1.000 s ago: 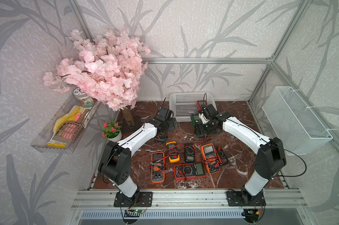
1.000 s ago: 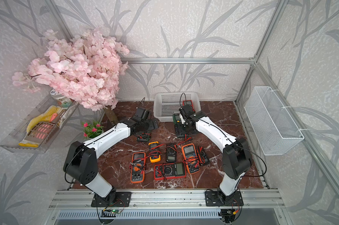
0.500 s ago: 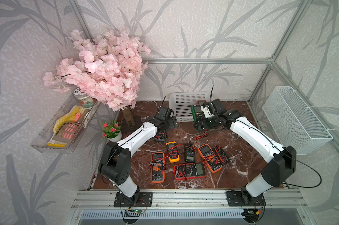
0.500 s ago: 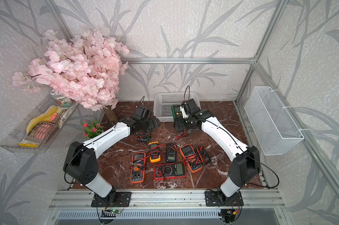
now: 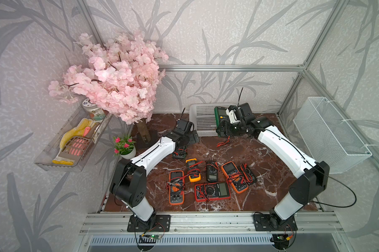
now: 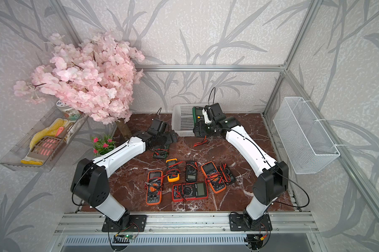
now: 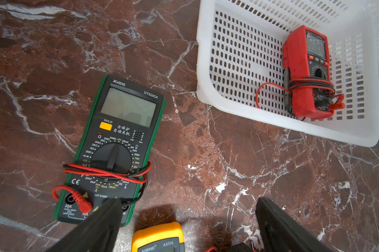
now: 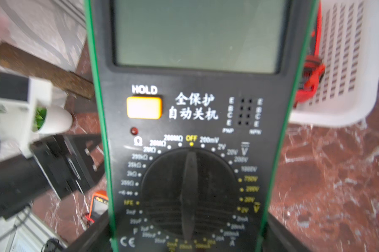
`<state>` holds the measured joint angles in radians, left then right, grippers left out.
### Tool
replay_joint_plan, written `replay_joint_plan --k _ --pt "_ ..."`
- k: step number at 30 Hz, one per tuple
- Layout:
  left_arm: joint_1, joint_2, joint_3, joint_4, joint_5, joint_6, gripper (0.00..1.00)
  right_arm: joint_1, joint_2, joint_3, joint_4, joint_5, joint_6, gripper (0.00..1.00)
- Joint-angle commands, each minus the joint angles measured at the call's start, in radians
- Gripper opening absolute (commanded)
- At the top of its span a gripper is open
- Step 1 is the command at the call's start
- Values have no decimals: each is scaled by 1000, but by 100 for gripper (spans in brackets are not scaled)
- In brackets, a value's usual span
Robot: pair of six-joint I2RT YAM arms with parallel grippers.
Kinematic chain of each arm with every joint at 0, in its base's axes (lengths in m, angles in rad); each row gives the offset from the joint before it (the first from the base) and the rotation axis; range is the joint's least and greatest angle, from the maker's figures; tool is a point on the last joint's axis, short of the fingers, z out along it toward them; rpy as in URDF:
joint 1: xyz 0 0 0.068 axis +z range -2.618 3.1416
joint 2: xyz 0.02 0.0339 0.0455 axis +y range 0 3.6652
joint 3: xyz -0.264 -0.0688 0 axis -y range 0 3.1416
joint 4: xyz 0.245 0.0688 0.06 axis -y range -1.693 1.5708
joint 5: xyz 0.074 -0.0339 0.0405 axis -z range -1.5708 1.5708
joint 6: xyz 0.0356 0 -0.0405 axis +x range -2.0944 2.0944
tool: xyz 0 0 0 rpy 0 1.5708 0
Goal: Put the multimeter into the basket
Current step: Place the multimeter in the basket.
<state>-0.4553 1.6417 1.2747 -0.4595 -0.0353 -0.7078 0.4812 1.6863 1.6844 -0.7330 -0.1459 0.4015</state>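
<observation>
My right gripper (image 5: pixel 223 130) is shut on the lower end of a green-edged multimeter (image 5: pixel 220 115), holding it upright and off the table at the right front corner of the white perforated basket (image 5: pixel 202 122). The right wrist view shows its face (image 8: pixel 192 122) filling the frame, with a finger on each long side. Its red and black leads (image 5: pixel 224 141) trail onto the table. A red multimeter (image 7: pixel 306 74) lies inside the basket (image 7: pixel 206 87). My left gripper (image 7: pixel 187 203) stands open over bare table beside a second green multimeter (image 7: pixel 116 148).
Several multimeters (image 5: pixel 212 192) lie in the front middle of the marble table; a yellow one (image 7: pixel 158 237) is close under my left gripper. A potted plant (image 5: pixel 125 146) and blossom tree (image 5: pixel 116 76) stand at back left. A wire-mesh bin (image 5: pixel 328 133) hangs on the right wall.
My right gripper has lifted the green multimeter off the table and carried it back toward the basket. The left arm has stayed where it was.
</observation>
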Motion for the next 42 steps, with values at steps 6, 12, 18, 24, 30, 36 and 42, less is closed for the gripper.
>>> replay_joint_plan --k 6,12,18,24,30,36,42 --pt "7 26 49 -21 -1 14 100 -34 214 229 136 77 8 50" --pt "7 40 63 -26 10 11 100 -42 418 436 147 132 -23 50" --pt "7 49 76 -39 29 14 100 -41 665 736 63 190 -107 50" --pt "7 49 74 -43 40 10 100 -43 884 1047 -86 232 -165 50" --pt "6 48 73 -47 42 18 100 -49 890 957 -81 239 -155 51" --pt "7 57 78 -45 53 19 100 -49 883 865 -111 260 -154 50" --pt "8 57 76 -45 58 19 100 -49 896 823 -126 290 -157 54"
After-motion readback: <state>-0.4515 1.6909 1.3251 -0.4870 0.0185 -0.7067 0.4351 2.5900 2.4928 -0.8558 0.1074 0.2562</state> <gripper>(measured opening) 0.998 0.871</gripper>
